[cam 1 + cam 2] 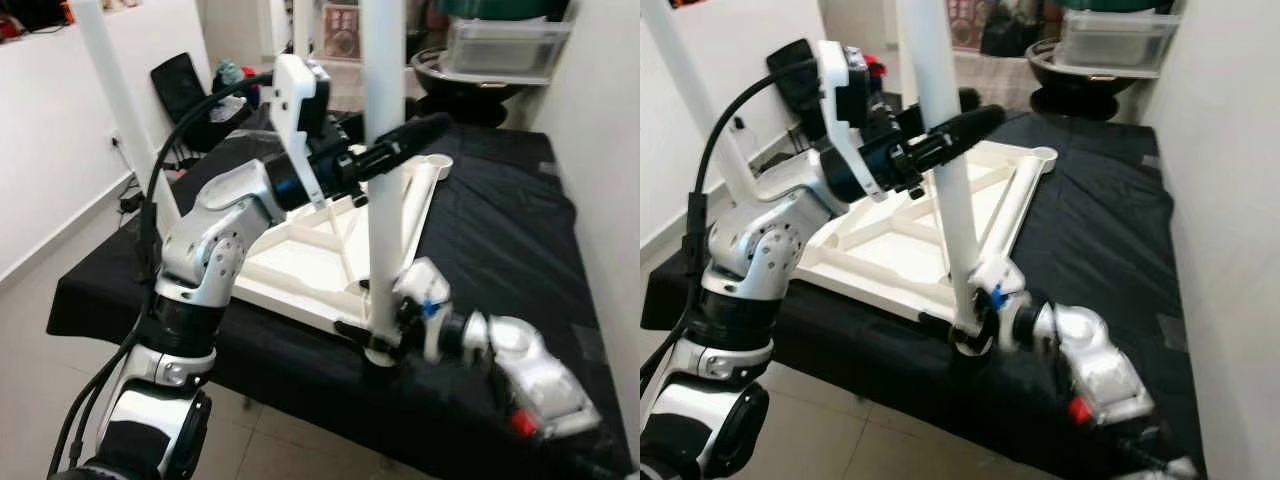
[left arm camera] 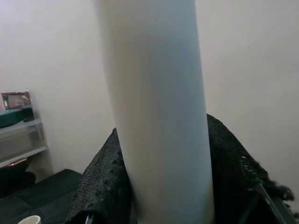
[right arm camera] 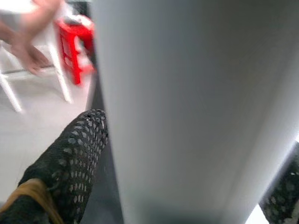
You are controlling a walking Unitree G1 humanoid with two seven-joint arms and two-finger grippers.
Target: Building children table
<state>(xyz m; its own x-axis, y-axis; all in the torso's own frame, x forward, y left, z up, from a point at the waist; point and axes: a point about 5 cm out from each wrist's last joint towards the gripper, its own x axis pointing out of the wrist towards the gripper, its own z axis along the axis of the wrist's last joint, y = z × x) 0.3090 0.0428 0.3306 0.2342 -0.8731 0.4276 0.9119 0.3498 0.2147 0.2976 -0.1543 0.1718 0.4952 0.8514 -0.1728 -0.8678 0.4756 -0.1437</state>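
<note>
A second white leg (image 1: 110,95) rises at the far left; the left gripper (image 1: 385,155) clamps the white table leg (image 1: 383,190) midway up; that leg stands upright at the upturned tabletop's (image 1: 300,255) near corner; the right gripper (image 1: 375,335) clasps its foot by the black bench's (image 1: 510,240) near edge; bare cloth lies rightward.

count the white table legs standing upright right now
3: one leg at the near corner of the upturned tabletop, gripped by both claws; another leg at the far left corner; a third behind the left arm. Others may be hidden.
</note>
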